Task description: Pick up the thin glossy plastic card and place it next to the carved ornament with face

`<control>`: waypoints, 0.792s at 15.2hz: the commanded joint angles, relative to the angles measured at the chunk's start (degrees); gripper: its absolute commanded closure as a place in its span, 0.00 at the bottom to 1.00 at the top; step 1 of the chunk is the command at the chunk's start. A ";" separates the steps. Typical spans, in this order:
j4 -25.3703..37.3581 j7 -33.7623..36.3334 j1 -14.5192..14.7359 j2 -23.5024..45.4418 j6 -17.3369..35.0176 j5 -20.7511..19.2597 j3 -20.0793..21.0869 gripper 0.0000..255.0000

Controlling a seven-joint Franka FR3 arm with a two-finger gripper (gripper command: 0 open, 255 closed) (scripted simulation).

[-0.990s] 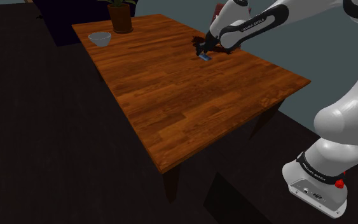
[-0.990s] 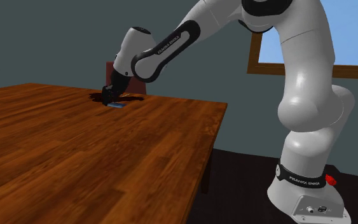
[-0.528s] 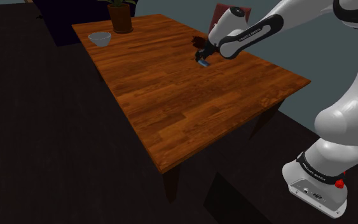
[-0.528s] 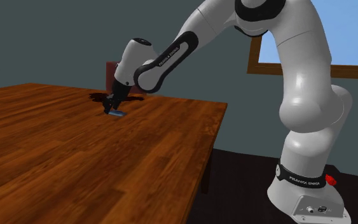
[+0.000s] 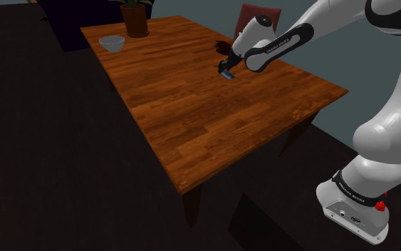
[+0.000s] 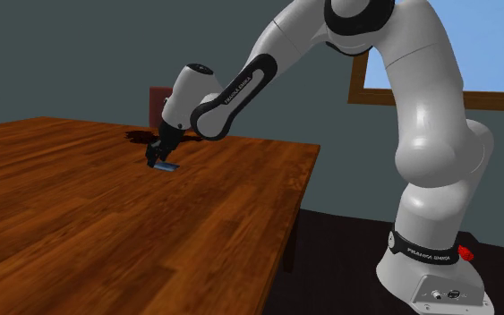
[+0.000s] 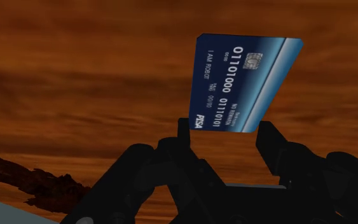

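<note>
arm: stretched over table (image 5: 191, 121), wrist angled down | jaws: pinching blue card (image 7: 244, 79) by its edge

Blue printed card (image 7: 242, 83) clasped tilted in pincer (image 7: 225, 132)

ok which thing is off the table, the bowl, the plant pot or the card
The blue card: the tool clasps it above the wooden table, while the bowl and plant pot stand on it.
</note>
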 commanded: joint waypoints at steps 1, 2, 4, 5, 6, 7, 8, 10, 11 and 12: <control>-0.01 0.02 0.01 0.01 0.04 -0.03 -0.03 1.00; -0.01 0.02 0.01 0.01 0.04 -0.03 -0.03 1.00; -0.01 0.01 0.01 0.01 0.03 -0.02 -0.02 0.00; -0.01 0.01 0.01 0.01 0.03 -0.02 -0.02 0.00; -0.01 0.01 0.01 0.01 0.03 -0.02 -0.02 0.00; -0.01 0.01 0.01 0.01 0.03 -0.02 -0.02 0.00; -0.01 0.01 0.01 0.01 0.03 -0.02 -0.02 0.00; -1.67 -0.95 -1.69 -2.01 -0.37 1.32 1.65 0.00; -3.25 -2.06 -3.55 -4.03 -0.83 2.86 3.50 0.00; -4.78 -3.36 -5.53 -6.06 -1.31 4.65 5.48 0.00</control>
